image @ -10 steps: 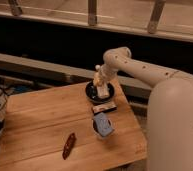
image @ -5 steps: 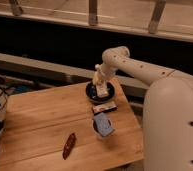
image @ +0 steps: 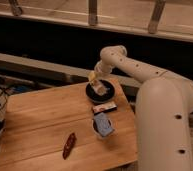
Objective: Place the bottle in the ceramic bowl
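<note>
A dark ceramic bowl (image: 91, 94) sits near the far right edge of the wooden table (image: 40, 120). A pale bottle (image: 103, 90) lies inside it. My gripper (image: 94, 77) is just above the bowl's far left rim, at the end of the white arm (image: 135, 67) that reaches in from the right. It is close over the bottle.
A flat dark packet with a pale label (image: 104, 107) lies just in front of the bowl. A blue-and-white bag (image: 103, 125) stands nearer the front. A dark red packet (image: 68, 145) lies at the front centre. My white base (image: 167, 130) fills the right side.
The gripper has stayed over the bowl while shifting a little sideways. The bottle rests in the bowl in all frames.
</note>
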`<state>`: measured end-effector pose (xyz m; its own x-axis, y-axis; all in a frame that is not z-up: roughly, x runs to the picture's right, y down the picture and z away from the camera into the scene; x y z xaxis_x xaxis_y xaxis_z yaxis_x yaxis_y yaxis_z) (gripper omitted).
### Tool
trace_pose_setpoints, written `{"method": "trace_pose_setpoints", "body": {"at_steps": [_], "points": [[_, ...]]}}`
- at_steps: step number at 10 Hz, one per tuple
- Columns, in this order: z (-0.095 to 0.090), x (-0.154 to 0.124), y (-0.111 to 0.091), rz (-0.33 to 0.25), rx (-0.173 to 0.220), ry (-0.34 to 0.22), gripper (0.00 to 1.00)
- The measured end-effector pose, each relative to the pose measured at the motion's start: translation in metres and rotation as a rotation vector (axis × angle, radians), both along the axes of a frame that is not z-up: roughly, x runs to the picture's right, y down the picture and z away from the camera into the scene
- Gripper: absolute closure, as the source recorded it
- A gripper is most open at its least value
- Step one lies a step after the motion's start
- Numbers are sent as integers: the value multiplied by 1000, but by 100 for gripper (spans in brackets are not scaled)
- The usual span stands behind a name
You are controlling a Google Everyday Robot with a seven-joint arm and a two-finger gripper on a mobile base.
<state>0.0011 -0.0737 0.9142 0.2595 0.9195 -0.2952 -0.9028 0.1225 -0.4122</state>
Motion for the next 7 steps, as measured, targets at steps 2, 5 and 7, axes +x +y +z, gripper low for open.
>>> {"method": "trace_pose_setpoints", "body": {"at_steps": [2,5,7], "points": [[7,-12,-7,-1,-2,6,53],[0,2,3,2,-2,11,25],[-1,14,5,4,-2,16,22]]}}
